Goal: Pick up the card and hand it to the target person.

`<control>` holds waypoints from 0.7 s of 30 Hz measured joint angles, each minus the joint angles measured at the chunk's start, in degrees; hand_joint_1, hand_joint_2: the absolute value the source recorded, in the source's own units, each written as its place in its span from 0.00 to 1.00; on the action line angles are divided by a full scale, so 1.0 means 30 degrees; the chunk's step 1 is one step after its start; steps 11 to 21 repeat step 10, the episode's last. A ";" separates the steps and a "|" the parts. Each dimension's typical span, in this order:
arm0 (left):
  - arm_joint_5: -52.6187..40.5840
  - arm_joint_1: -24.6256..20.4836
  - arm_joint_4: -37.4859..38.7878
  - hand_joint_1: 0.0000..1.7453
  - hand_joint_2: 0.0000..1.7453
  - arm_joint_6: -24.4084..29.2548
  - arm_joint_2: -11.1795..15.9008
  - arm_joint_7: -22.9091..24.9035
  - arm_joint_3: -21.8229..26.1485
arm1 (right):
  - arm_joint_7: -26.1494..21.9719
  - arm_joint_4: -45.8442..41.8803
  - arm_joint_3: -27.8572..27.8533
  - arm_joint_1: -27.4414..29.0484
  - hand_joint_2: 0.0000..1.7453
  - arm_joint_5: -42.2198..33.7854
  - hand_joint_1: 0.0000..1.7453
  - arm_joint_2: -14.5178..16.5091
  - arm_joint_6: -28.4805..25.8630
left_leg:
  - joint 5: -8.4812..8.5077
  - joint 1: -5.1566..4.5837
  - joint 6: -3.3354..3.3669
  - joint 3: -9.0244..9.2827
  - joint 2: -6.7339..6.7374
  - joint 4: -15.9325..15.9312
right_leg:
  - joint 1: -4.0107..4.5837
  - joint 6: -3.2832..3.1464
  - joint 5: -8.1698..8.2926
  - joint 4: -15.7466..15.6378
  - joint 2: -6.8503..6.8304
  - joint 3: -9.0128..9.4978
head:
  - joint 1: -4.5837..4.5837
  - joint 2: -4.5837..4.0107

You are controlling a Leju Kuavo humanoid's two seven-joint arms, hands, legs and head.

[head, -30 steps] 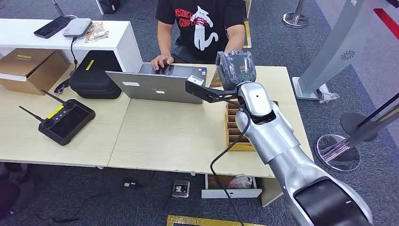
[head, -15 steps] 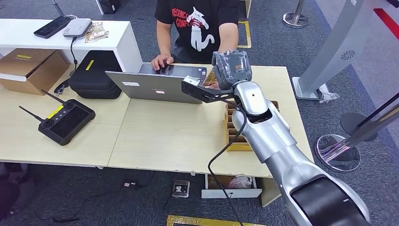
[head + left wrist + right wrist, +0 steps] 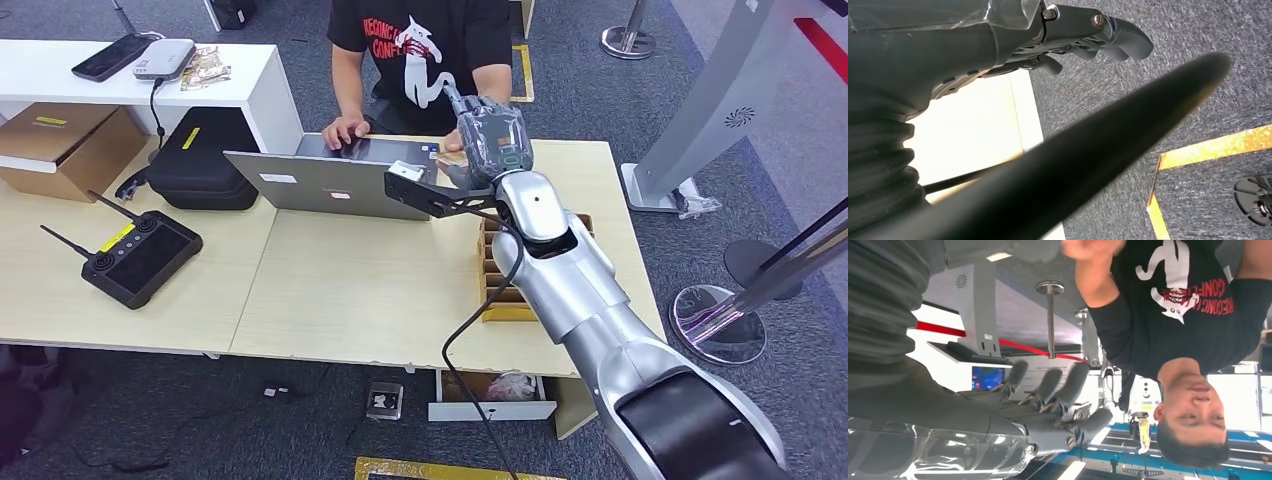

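My right hand (image 3: 491, 136) is stretched out over the far edge of the table, just in front of the seated person (image 3: 430, 50) in a black shirt. In the right wrist view a small pale card (image 3: 1079, 411) sits pinched between the thumb and a finger of that hand (image 3: 1048, 405), with the person (image 3: 1173, 305) facing it. One of the person's hands (image 3: 455, 156) lies low beside my right hand; the other rests on the laptop. My left hand (image 3: 1083, 40) hangs beside the table edge, fingers loosely apart, holding nothing.
An open grey laptop (image 3: 330, 180) stands left of my right hand. A slotted wooden box (image 3: 500, 285) lies under my right forearm. A black controller (image 3: 140, 255) and a black case (image 3: 200, 160) sit at the left of the table (image 3: 350, 290).
My right hand has moved slightly left and farther toward the person. The person's arm has shifted, bringing a hand in beside my hand.
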 joint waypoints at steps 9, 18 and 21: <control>0.0310 0.0014 0.0000 0.00 1.00 0.0013 -0.0007 0.0222 0.0040 | -0.3908 -0.3549 -0.0720 0.1605 1.00 -0.7898 0.00 -0.1828 0.4533 | -0.0001 -0.0004 0.0001 -0.0002 -0.0017 0.0013 | -0.0003 0.0001 0.0000 -0.0015 -0.0017 -0.0018 | -0.0002 0.0004; 0.0315 0.0017 0.0000 0.00 1.00 0.0011 -0.0007 0.0222 0.0041 | -0.4141 -0.3857 -0.0790 0.1761 1.00 -0.8478 0.00 -0.2084 0.4869 | -0.0001 -0.0005 0.0001 -0.0003 -0.0019 0.0014 | -0.0004 0.0001 0.0000 -0.0018 -0.0019 -0.0016 | -0.0003 0.0004; 0.0315 0.0017 0.0000 0.00 1.00 0.0011 -0.0007 0.0222 0.0041 | -0.4141 -0.3857 -0.0790 0.1761 1.00 -0.8478 0.00 -0.2084 0.4869 | -0.0001 -0.0005 0.0001 -0.0003 -0.0019 0.0014 | -0.0004 0.0001 0.0000 -0.0018 -0.0019 -0.0016 | -0.0003 0.0004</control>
